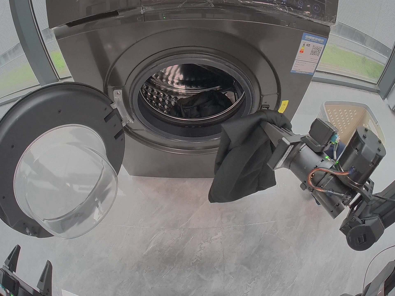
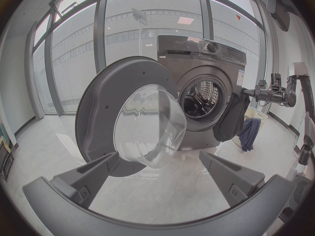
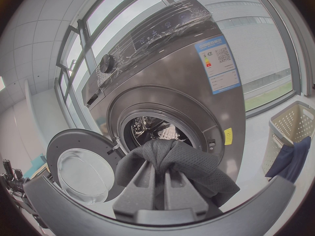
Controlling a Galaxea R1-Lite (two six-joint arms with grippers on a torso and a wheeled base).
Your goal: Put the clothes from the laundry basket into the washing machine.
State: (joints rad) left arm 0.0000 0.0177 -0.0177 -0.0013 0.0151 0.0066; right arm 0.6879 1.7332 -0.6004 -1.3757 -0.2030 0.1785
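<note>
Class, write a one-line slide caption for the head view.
Right gripper holds a dark grey garment before the open grey washing machine, more dark clothing inside.

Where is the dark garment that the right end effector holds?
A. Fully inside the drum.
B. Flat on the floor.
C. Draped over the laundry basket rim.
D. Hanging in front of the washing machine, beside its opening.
D: the right end effector is shut on the dark garment, which hangs above the floor, just outside the washing machine opening.
</note>
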